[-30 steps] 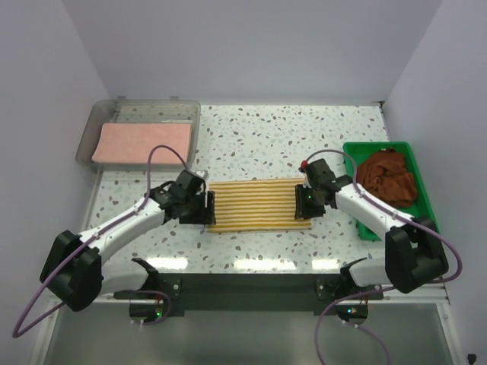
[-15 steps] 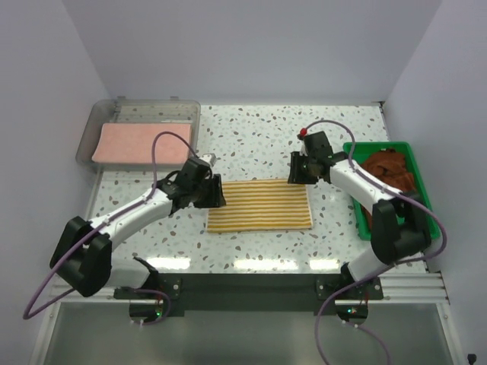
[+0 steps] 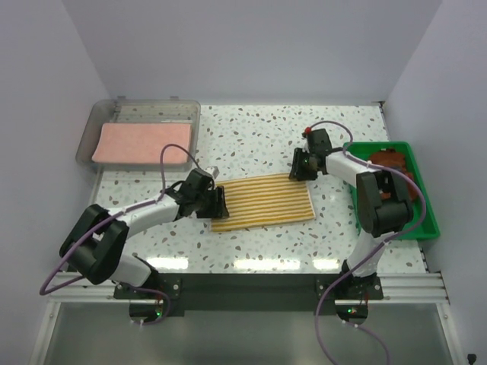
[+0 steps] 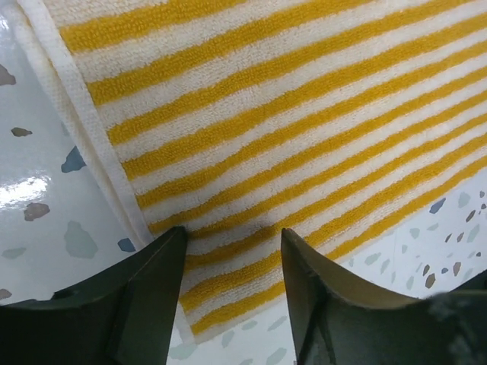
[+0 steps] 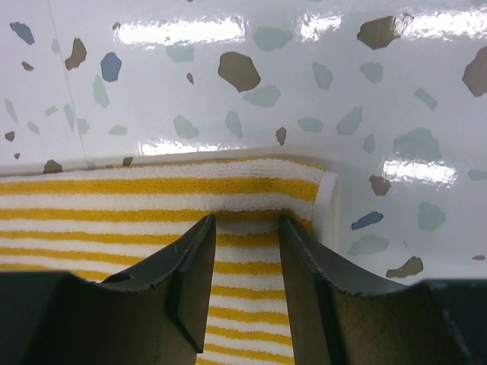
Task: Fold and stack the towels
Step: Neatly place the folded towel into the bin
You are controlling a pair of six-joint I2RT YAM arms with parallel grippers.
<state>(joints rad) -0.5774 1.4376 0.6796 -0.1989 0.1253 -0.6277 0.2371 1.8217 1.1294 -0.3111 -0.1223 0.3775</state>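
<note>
The yellow-and-white striped towel (image 3: 262, 201) lies flat and slightly skewed in the middle of the table. My left gripper (image 3: 218, 204) is open at its left edge; in the left wrist view its fingertips (image 4: 230, 242) rest on the striped cloth (image 4: 289, 114) near a corner. My right gripper (image 3: 298, 169) is open at the towel's far right corner, its fingertips (image 5: 245, 222) pressing onto the striped cloth (image 5: 137, 205). A salmon-pink towel (image 3: 141, 142) lies flat in the bin. A rust-brown towel (image 3: 386, 161) lies bunched in the tray, partly hidden by my right arm.
The clear grey bin (image 3: 87, 141) stands at the far left. The green tray (image 3: 428, 209) stands at the right edge. Speckled tabletop (image 3: 251, 137) stretches behind the striped towel. The right arm reaches across the tray's left side.
The right gripper moved from the towel's right edge up to its far right corner. The left gripper shifted along the left edge. The towel now lies skewed, its right side farther back.
</note>
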